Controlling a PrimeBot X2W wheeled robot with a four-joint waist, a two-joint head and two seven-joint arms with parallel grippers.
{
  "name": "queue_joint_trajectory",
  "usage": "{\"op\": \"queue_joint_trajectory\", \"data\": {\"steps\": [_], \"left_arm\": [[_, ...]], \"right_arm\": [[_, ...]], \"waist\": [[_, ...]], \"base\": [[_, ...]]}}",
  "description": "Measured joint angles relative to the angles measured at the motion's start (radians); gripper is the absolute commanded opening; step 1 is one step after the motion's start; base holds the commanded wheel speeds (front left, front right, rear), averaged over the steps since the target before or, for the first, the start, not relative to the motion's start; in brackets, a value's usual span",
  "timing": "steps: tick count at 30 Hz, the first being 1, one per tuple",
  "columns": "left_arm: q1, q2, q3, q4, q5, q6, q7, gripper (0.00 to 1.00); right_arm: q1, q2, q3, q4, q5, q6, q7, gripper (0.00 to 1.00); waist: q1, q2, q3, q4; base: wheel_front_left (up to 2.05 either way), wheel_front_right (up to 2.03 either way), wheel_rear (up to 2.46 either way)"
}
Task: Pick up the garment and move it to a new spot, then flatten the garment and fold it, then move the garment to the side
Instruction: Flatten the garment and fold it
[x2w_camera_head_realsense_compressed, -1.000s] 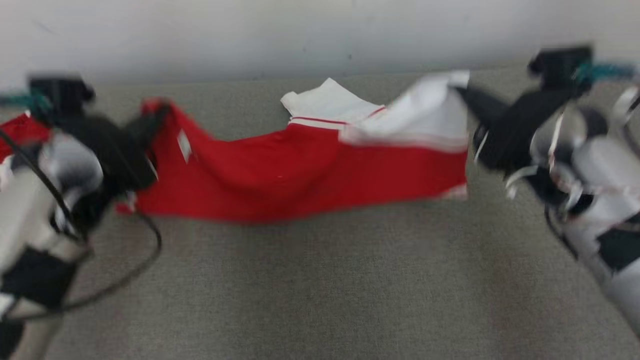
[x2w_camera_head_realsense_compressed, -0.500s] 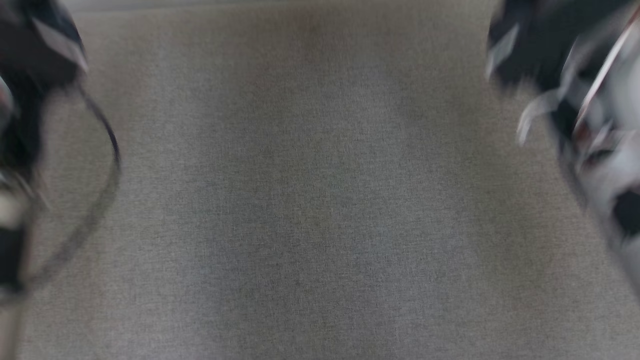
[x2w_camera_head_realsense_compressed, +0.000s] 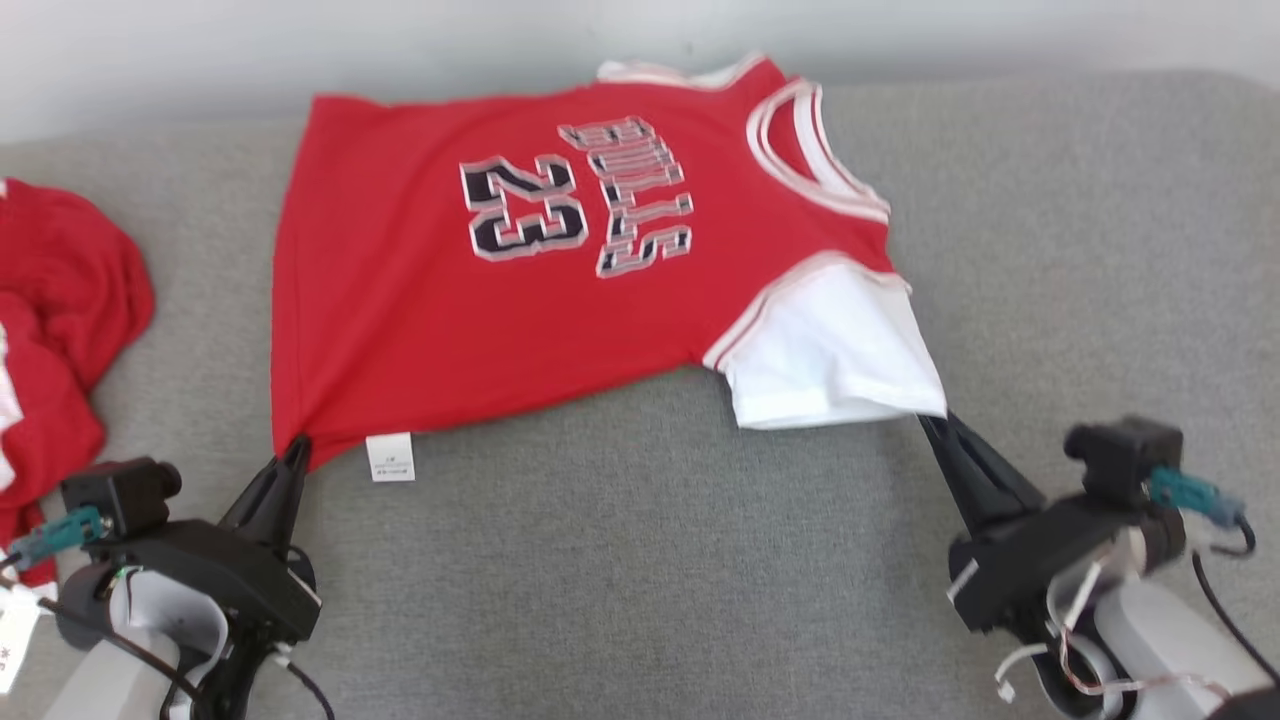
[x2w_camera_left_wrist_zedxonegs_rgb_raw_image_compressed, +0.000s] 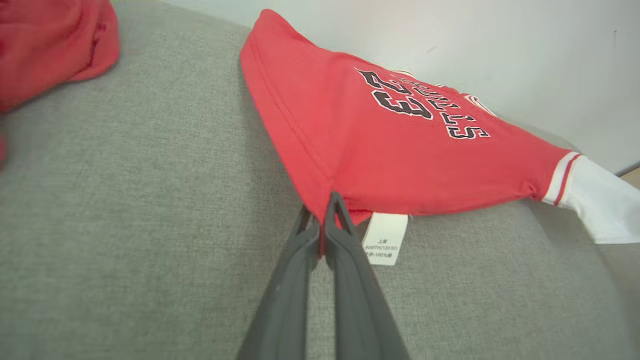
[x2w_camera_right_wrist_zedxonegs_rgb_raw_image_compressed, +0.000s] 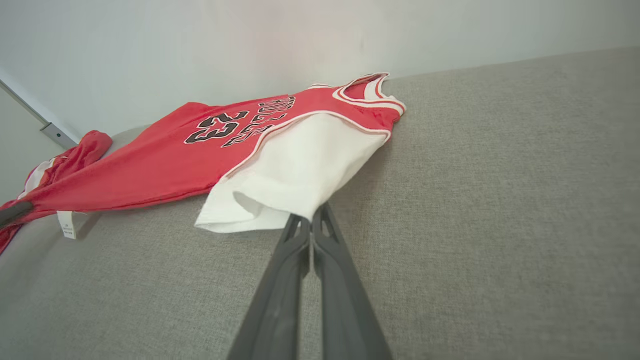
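Observation:
A red jersey (x2w_camera_head_realsense_compressed: 500, 290) with "23" and white-edged black lettering lies spread face up on the grey surface (x2w_camera_head_realsense_compressed: 640, 560), with a white sleeve (x2w_camera_head_realsense_compressed: 835, 355) at its right. My left gripper (x2w_camera_head_realsense_compressed: 297, 447) is shut on the jersey's lower left hem corner (x2w_camera_left_wrist_zedxonegs_rgb_raw_image_compressed: 320, 207), next to a white care label (x2w_camera_left_wrist_zedxonegs_rgb_raw_image_compressed: 384, 237). My right gripper (x2w_camera_head_realsense_compressed: 930, 422) is shut on the near corner of the white sleeve (x2w_camera_right_wrist_zedxonegs_rgb_raw_image_compressed: 295, 175). The jersey (x2w_camera_right_wrist_zedxonegs_rgb_raw_image_compressed: 165, 150) rises slightly off the surface where both corners are held.
A second red garment (x2w_camera_head_realsense_compressed: 50, 300) lies bunched at the left edge of the grey surface, close to my left arm. A pale wall (x2w_camera_head_realsense_compressed: 400, 40) runs along the back. Bare grey fabric stretches between my two arms.
The head camera swung down and back up. The jersey, earlier hanging stretched and folded between my raised grippers, now lies spread face up, and both grippers are low at its near edge.

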Motion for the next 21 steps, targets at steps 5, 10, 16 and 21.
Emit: {"op": "queue_joint_trajectory", "data": {"steps": [5, 10, 16, 21], "left_arm": [[0.043, 0.009, -0.016, 0.039, 0.026, 0.0, -0.038, 0.0], [0.153, 0.016, -0.045, 0.074, 0.037, 0.009, -0.047, 0.0], [0.26, 0.008, -0.085, 0.08, 0.064, 0.037, -0.052, 0.0], [0.308, 0.004, -0.098, 0.079, 0.081, 0.062, -0.06, 0.0]], "right_arm": [[0.106, -0.006, -0.008, -0.002, 0.013, -0.014, -0.03, 0.0], [0.212, -0.031, 0.023, 0.004, 0.014, -0.024, -0.024, 0.0], [0.327, -0.063, 0.067, 0.002, -0.008, -0.045, -0.006, 0.0], [0.354, -0.065, 0.091, -0.006, -0.018, -0.059, 0.016, 0.0]], "waist": [[0.0001, 0.0, -0.084, 0.01], [0.0002, 0.0, -0.157, 0.014], [0.0001, 0.0, -0.232, 0.007], [0.0002, 0.0, -0.272, -0.004]], "base": [[0.0, 0.0, 0.0], [0.0, 0.0, 0.0], [0.0, 0.0, 0.0], [0.0, 0.0, 0.0]]}}
